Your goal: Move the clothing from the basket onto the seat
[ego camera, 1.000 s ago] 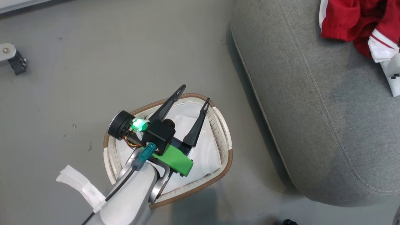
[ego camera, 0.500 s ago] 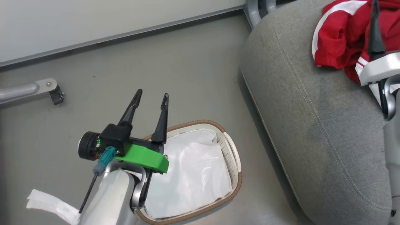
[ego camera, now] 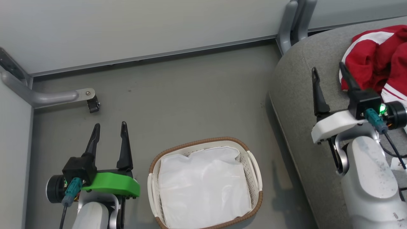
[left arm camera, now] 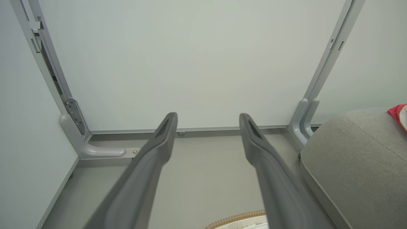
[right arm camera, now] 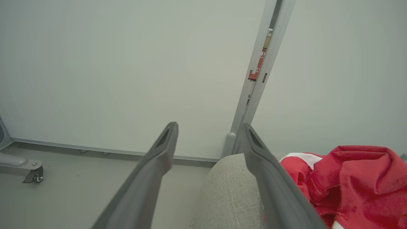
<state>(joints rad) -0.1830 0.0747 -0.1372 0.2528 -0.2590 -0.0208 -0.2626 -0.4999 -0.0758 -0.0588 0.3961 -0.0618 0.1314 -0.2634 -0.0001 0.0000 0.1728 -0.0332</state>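
Red clothing (ego camera: 378,60) with white stripes lies bunched on the grey seat (ego camera: 299,105) at the far right, and again as red clothing (right arm camera: 353,181) on the seat (right arm camera: 229,194) in the right wrist view. The basket (ego camera: 254,165) stands on the floor with only its white liner (ego camera: 203,187) inside. My left gripper (ego camera: 109,128) is open, left of the basket, nothing between its fingers. My right gripper (ego camera: 329,71) is open above the seat's edge, just left of the clothing, holding nothing. In the left wrist view the left gripper (left arm camera: 208,117) points at the wall, with the seat (left arm camera: 359,159) to its right.
A pale wall with a metal baseboard (ego camera: 152,55) runs along the back. A grey frame leg with a caster (ego camera: 92,103) juts in at the left. A grey upright post (ego camera: 294,22) stands by the seat's back corner. Grey floor (ego camera: 190,105) lies between basket and wall.
The head camera has tilted up and shifted, bringing the wall and my right gripper into view. My left gripper has moved off the basket to its left, still open.
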